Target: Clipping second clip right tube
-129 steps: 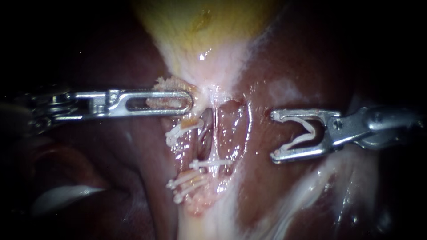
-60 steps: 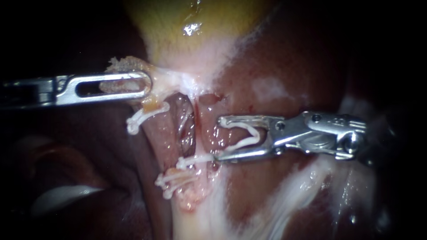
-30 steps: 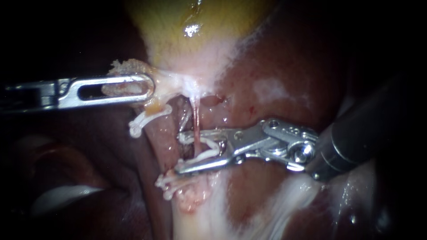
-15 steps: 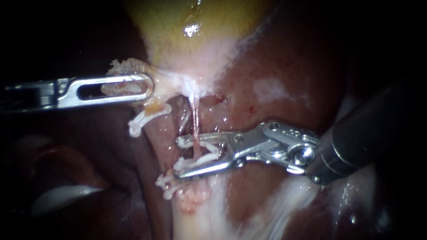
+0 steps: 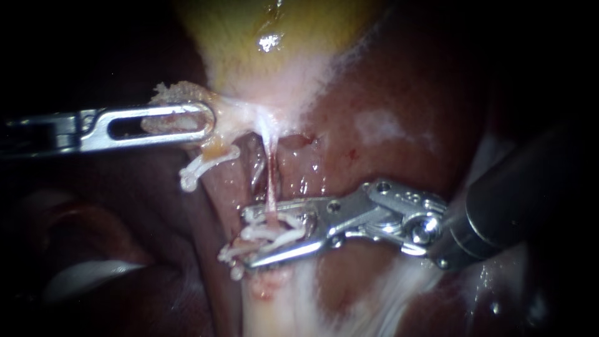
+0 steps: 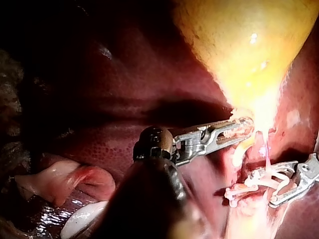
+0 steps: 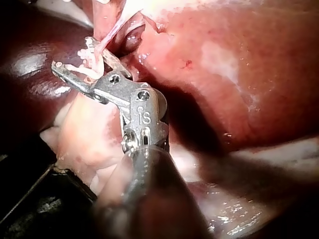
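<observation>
My left instrument [image 5: 203, 123] comes in level, jaws shut on a tag of pale tissue [image 5: 178, 93] at the neck of the yellow gallbladder [image 5: 268, 37], and holds it taut to the left. A thin pink tube [image 5: 271, 181] runs down from the neck. My right instrument [image 5: 248, 238] straddles this tube low down, one jaw on each side. Its jaws hold a white clip [image 5: 284, 228] whose legs lie around the tube. The same grip shows in the left wrist view [image 6: 239, 130]. In the right wrist view the jaws [image 7: 72, 52] sit around the tube [image 7: 112, 30].
Dark red liver [image 5: 399, 93] surrounds the site. A white clip [image 5: 199, 167] sits on tissue left of the tube, under my left instrument's jaws. More white clips [image 5: 229, 254] cluster just below my right instrument's lower jaw. Pale tissue [image 5: 87, 274] lies at lower left.
My right instrument came in from the right with its clip, passed its jaws around the thin tube, then slid down it toward the lower clips. My left instrument keeps its grip.
</observation>
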